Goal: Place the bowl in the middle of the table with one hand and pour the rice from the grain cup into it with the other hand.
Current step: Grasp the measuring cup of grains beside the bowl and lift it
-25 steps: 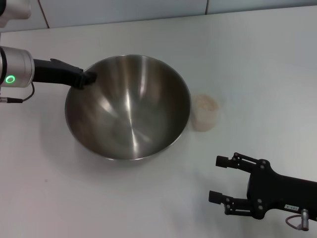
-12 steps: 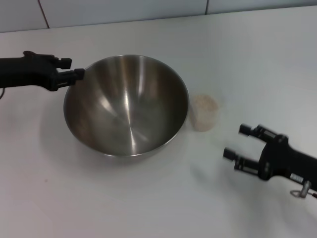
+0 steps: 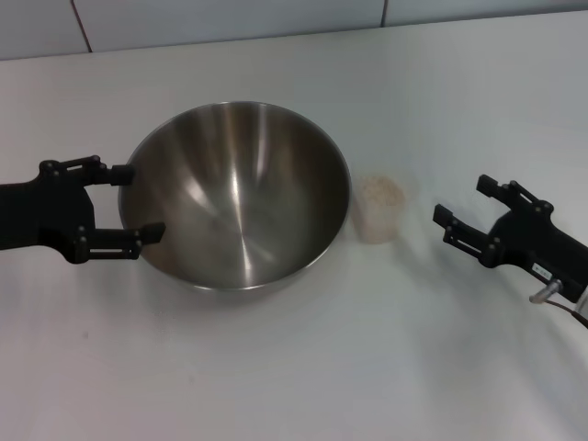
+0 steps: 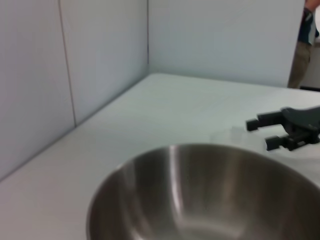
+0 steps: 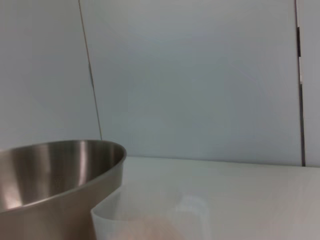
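The steel bowl (image 3: pixel 234 193) stands on the white table (image 3: pixel 294 367), near its middle. My left gripper (image 3: pixel 140 201) is open at the bowl's left side, its fingers level with the rim and holding nothing. The clear grain cup (image 3: pixel 379 213) stands upright just right of the bowl, with rice (image 3: pixel 380 191) in it. My right gripper (image 3: pixel 459 200) is open and empty, a short way right of the cup. The left wrist view shows the bowl (image 4: pixel 210 200) close up and the right gripper (image 4: pixel 280 131) beyond it. The right wrist view shows the bowl (image 5: pixel 55 175) and the cup (image 5: pixel 150 220).
A pale wall with panel seams (image 3: pixel 230 18) runs along the table's far edge. Bare tabletop lies in front of the bowl and around both arms.
My left gripper has come off the bowl's far-left rim and moved toward me to its left side, open. My right gripper has moved away from me, level with the cup. The bowl stays put.
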